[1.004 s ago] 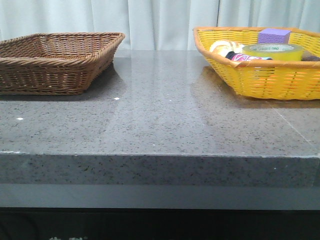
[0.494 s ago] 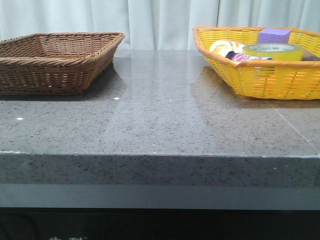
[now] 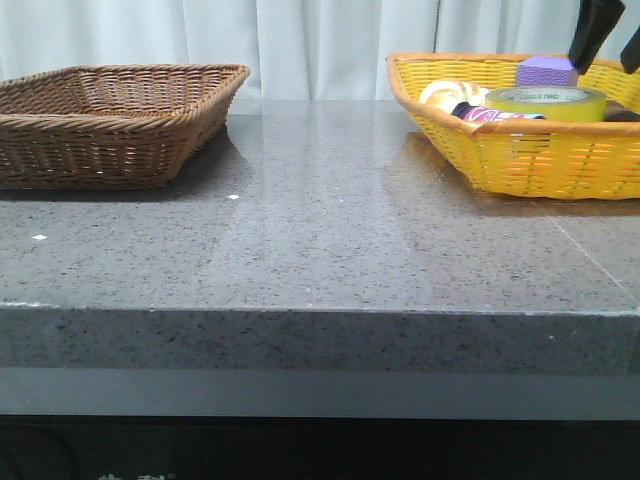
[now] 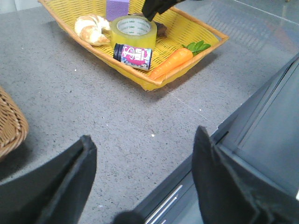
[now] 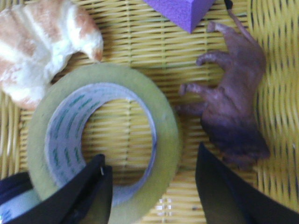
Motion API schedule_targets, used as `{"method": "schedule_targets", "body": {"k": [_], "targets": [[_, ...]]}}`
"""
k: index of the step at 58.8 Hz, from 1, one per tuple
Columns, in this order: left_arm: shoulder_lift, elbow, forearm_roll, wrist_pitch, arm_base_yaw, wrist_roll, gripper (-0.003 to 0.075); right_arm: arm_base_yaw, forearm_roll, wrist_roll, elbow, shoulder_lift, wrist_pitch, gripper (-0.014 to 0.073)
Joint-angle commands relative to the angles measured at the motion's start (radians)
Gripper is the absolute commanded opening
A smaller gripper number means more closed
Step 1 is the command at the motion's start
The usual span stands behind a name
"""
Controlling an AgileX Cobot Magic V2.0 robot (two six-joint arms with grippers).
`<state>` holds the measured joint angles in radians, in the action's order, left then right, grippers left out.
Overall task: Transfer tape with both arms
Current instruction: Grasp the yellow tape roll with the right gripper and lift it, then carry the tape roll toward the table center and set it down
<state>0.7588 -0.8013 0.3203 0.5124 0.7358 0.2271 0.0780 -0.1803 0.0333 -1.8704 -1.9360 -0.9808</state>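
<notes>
Tape (image 5: 100, 140): yellow roll, white core with green print, lying flat inside the yellow basket (image 3: 530, 160). Beside it in the basket: croissant (image 5: 42, 46), purple cube (image 5: 182, 10), brown animal figure (image 5: 231, 102), small printed jar (image 4: 134, 56), carrot (image 4: 170, 63). Right gripper (image 5: 149, 186): above the basket, jaws spread wide, one finger over the roll's hole, the other outside its rim, nothing held. Left gripper (image 4: 142, 177): well apart from the basket, over the grey table (image 3: 320, 240), jaws wide, empty. Brown basket (image 3: 110, 120): at the table's far side from the yellow basket.
</notes>
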Motion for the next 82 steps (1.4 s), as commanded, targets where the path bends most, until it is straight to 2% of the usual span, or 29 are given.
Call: {"method": "schedule_targets", "body": {"k": [1,16,19,26,31,56,66,82], "targets": [[0.0,-0.036,0.029,-0.061,0.009,-0.004,0.0442,0.0,-0.015,-0.004,-0.07,0.012,0.038,0.0422],[0.0,-0.036,0.03,-0.061,0.009,-0.004,0.0442,-0.002,-0.015,-0.004,-0.112,-0.061,0.055,0.0408],[0.0,-0.036,0.03,-0.061,0.009,-0.004,0.0442,-0.002,-0.016,-0.004,-0.112,-0.065,0.056,0.0371],[0.0,-0.036,0.03,-0.061,0.009,-0.004,0.0442,-0.002,-0.016,-0.004,-0.112,-0.066,0.054,0.0218],[0.0,-0.036,0.03,-0.061,0.009,-0.004,0.0442,-0.002,-0.016,-0.004,-0.112,-0.066,0.053,0.016],[0.0,-0.036,0.03,-0.061,0.009,-0.004,0.0442,-0.015,-0.017,-0.003,-0.204,0.029,-0.07,0.0162],[0.0,-0.036,0.03,-0.061,0.009,-0.004,0.0442,-0.095,-0.018,0.057,-0.204,0.124,-0.064,0.0162],[0.0,-0.036,0.03,-0.063,0.009,-0.004,0.0442,-0.348,-0.003,0.143,-0.202,0.171,-0.083,0.0162]]}}
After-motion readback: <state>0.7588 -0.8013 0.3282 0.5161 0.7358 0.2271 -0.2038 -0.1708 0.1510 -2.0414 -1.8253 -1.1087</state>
